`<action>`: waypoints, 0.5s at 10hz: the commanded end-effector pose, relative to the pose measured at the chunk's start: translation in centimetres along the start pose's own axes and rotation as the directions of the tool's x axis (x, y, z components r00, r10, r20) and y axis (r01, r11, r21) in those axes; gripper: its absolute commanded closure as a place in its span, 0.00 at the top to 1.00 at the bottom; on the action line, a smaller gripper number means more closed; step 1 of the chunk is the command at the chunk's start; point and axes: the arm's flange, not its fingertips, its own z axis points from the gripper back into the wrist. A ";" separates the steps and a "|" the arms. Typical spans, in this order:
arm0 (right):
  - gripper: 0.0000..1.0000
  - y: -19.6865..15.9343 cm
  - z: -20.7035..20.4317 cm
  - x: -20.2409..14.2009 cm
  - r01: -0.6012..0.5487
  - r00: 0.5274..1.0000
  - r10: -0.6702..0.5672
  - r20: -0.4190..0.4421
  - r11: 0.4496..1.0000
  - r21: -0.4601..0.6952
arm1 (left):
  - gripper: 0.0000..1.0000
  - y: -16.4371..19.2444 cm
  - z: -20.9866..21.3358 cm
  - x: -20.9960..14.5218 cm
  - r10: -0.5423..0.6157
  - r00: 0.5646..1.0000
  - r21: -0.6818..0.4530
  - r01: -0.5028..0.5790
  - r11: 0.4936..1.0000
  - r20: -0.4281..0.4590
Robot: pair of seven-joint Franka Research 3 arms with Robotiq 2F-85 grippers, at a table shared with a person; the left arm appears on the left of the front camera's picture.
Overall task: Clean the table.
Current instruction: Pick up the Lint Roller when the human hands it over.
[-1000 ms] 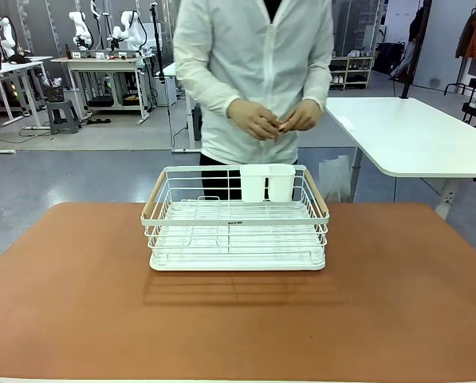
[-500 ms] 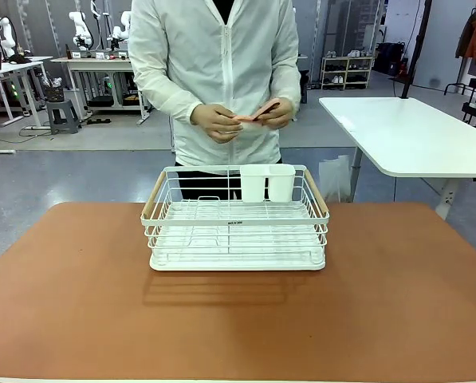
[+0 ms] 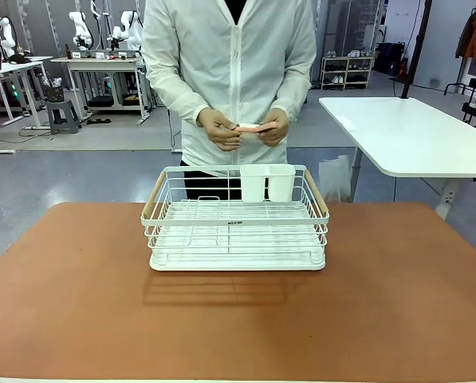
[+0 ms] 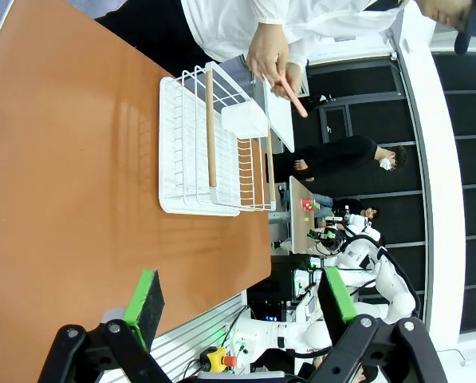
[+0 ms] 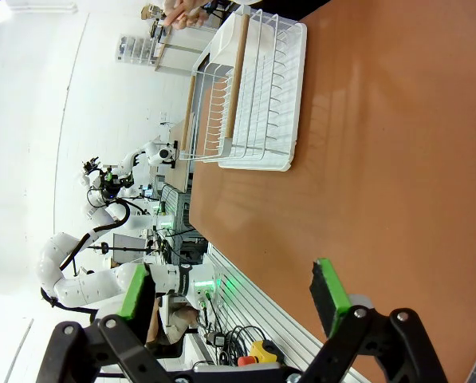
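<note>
The reddish-brown table (image 3: 238, 319) spreads across the front view, also seen sideways as the table (image 4: 54, 183) and the table (image 5: 365, 167) in the wrist views. A white wire dish rack (image 3: 235, 218) with two white cups at its back stands at the table's far middle. A person behind it holds a thin pink object (image 3: 253, 128) in both hands above the rack. My left gripper (image 4: 241, 307) is open and high over the table, nothing between its green pads. My right gripper (image 5: 234, 297) is open too, likewise empty above the table.
The dish rack (image 4: 210, 148) and the dish rack (image 5: 249, 100) sit well away from both grippers. A white table (image 3: 405, 136) stands at the back right beyond the brown one. Wide bare tabletop lies in front of the rack.
The person has shifted slightly right and lowered the pink object to a level hold between both hands. One second ago the hands were clasped with little of it showing.
</note>
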 end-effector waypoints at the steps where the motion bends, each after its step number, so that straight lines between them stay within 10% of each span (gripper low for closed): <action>1: 1.00 0.1 0.0 -0.2 0.008 1.000 -0.008 0.003 1.000 0.000 | 1.00 -0.1 0.3 -0.1 -0.004 1.000 -0.007 0.004 1.000 0.007; 5: 1.00 0.1 0.0 -0.2 0.008 1.000 -0.008 0.003 1.000 0.000 | 1.00 -0.1 0.3 -0.1 -0.004 1.000 -0.007 0.004 1.000 0.007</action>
